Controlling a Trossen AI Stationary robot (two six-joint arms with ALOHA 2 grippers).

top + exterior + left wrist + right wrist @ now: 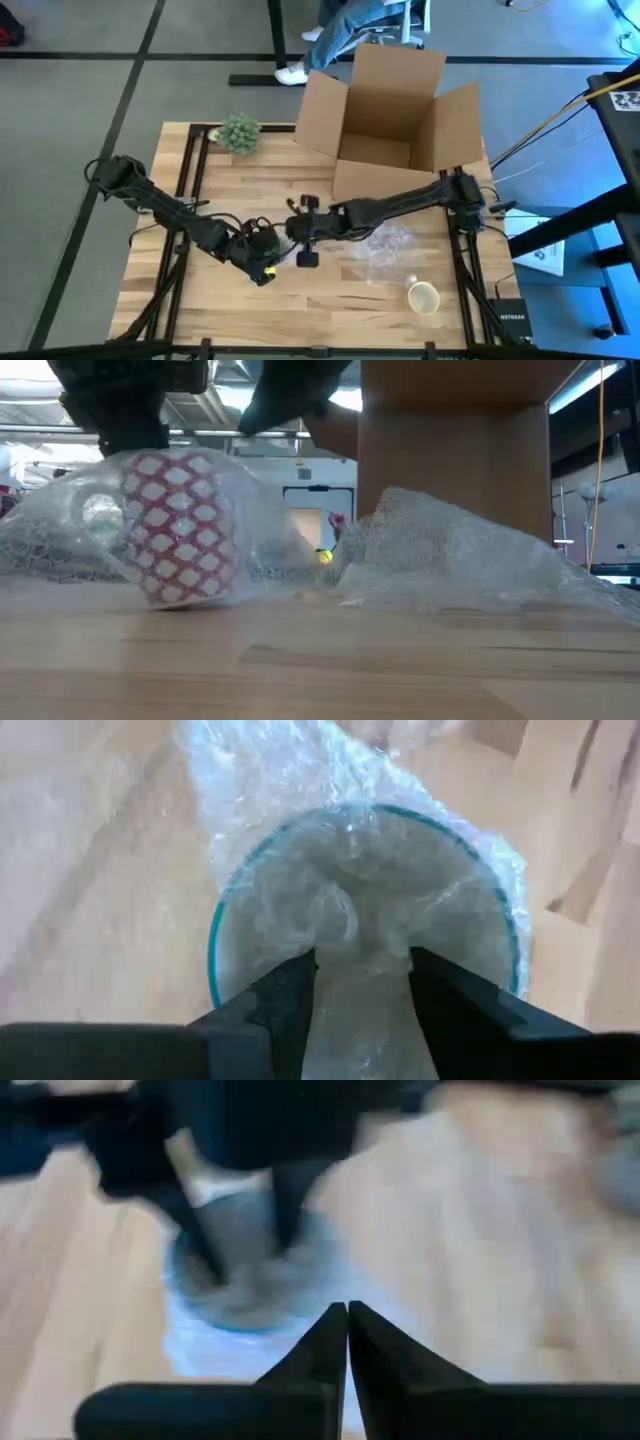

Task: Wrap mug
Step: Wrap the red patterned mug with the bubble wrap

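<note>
Red-and-white patterned mug (178,530), teal-rimmed, stands near centre of the light wooden desk (330,300), swathed in clear bubble wrap (300,780). Left end effector (360,990): fingers part-open, reaching into the mug mouth, pressing wrap inside. Right end effector (347,1320): fingers fully together, nothing between them, just beside the mug. Second loose bubble-wrap sheet (385,250) and cream mug (423,297) lie apart, toward the right. Open brown cardboard box (390,110) at the far edge.
</note>
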